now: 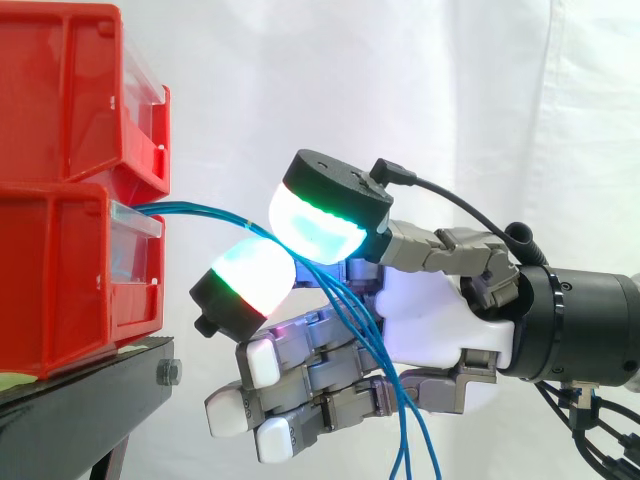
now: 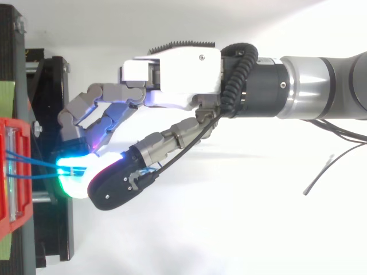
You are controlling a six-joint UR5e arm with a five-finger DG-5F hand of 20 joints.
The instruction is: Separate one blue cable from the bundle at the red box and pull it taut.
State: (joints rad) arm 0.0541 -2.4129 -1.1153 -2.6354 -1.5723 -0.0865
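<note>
Fingers (image 1: 250, 275) and thumb are closed into a pinch. A finger's glowing pad meets the thumb's just in front of the box (image 1: 60, 290), and the cables (image 1: 190, 212) run between them, so the hand (image 1: 430, 320) grips blue strands. The other fingers curl low under the palm, out of the way.

From the lower bin's lip the cables cross a short span to the pads, nearly level and with little sag. Past the pads they fall loose across the palm and off the bottom edge. More than one strand passes through the pinch, and I cannot tell whether the pads trap one or several.

The grip probably sits this near the box because the strands fan out there and are easiest to single out. From above, the cables (image 2: 34, 165) run straight from box to pads. Separation looks unsettled. Pulling taut would need a draw away from the box, which rests on the black stand (image 1: 90, 390).
</note>
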